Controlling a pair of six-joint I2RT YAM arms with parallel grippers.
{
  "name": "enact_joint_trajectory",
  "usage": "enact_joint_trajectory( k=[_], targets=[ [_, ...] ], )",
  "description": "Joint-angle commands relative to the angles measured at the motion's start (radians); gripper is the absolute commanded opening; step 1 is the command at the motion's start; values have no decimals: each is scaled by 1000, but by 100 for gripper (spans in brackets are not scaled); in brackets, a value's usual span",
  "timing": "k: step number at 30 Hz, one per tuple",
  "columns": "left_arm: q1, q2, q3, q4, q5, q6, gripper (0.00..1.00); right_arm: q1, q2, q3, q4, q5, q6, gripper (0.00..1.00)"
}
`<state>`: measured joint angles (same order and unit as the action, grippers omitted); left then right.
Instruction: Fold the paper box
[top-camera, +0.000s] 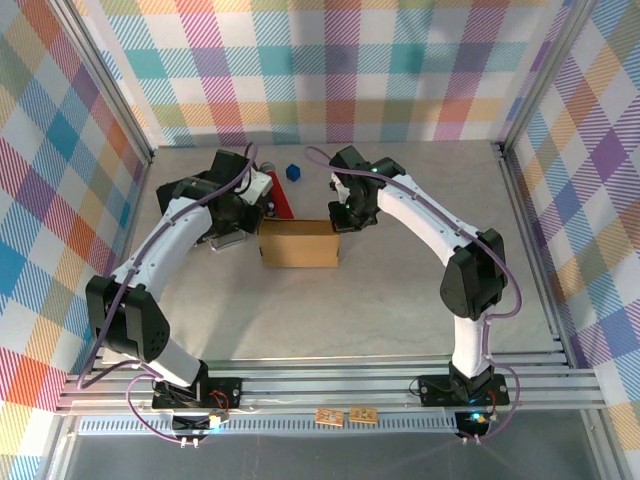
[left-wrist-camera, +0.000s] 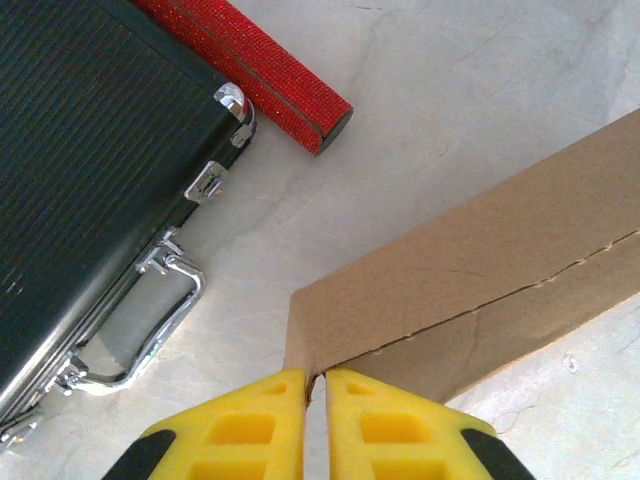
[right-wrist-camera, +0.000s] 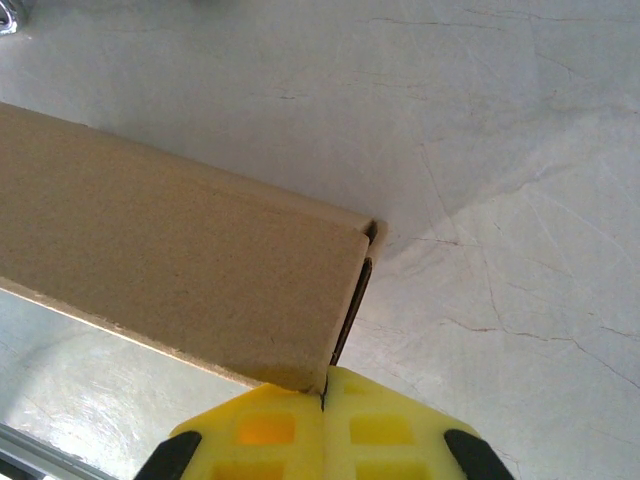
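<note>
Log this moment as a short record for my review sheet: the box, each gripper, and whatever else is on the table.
paper box: brown cardboard, mid-table, between the two grippers
left gripper: closing on a cardboard edge at the box's left end
right gripper: pinched on a thin wall at the box's right end
black case: left of the box, metal latches and handle
red bar: glittery, beside the case
blue cube: small, beyond the box, apart from it

- One paper box (top-camera: 298, 243) was counted.
- One black case (left-wrist-camera: 90, 150) was counted.
- One red rod (left-wrist-camera: 255, 60) was counted.
- One small blue block (top-camera: 293, 172) was counted.
- Two arms were counted: left arm (top-camera: 165, 240), right arm (top-camera: 420, 215).
- Two yellow-fingered grippers were counted: left gripper (left-wrist-camera: 315, 385), right gripper (right-wrist-camera: 323, 388).
- Two small brown tags (top-camera: 325, 415) (top-camera: 363, 413) were counted.
</note>
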<state>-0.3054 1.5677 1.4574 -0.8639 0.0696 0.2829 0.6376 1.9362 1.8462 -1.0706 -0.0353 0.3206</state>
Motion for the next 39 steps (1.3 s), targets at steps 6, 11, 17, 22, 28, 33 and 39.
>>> enact_joint_trajectory(
  k=[6,11,17,22,28,33,39],
  targets=[
    [-1,62,95,-158,117,-145,8,2,25,39,-33,-16,-7,0],
    [-1,71,119,-189,117,-187,6,2,28,44,-31,-20,-7,0],
    [-1,110,194,-266,142,-250,2,5,33,50,-36,-17,-9,0],
    [-1,119,210,-294,177,-286,2,5,33,54,-41,-20,-9,0],
    [-1,135,237,-341,189,-331,1,7,53,109,-78,-23,-12,0],
    [-1,148,248,-358,187,-377,0,5,71,154,-110,-32,-4,0],
    [0,172,290,-381,193,-416,0,2,103,230,-164,-61,1,0]
  ],
)
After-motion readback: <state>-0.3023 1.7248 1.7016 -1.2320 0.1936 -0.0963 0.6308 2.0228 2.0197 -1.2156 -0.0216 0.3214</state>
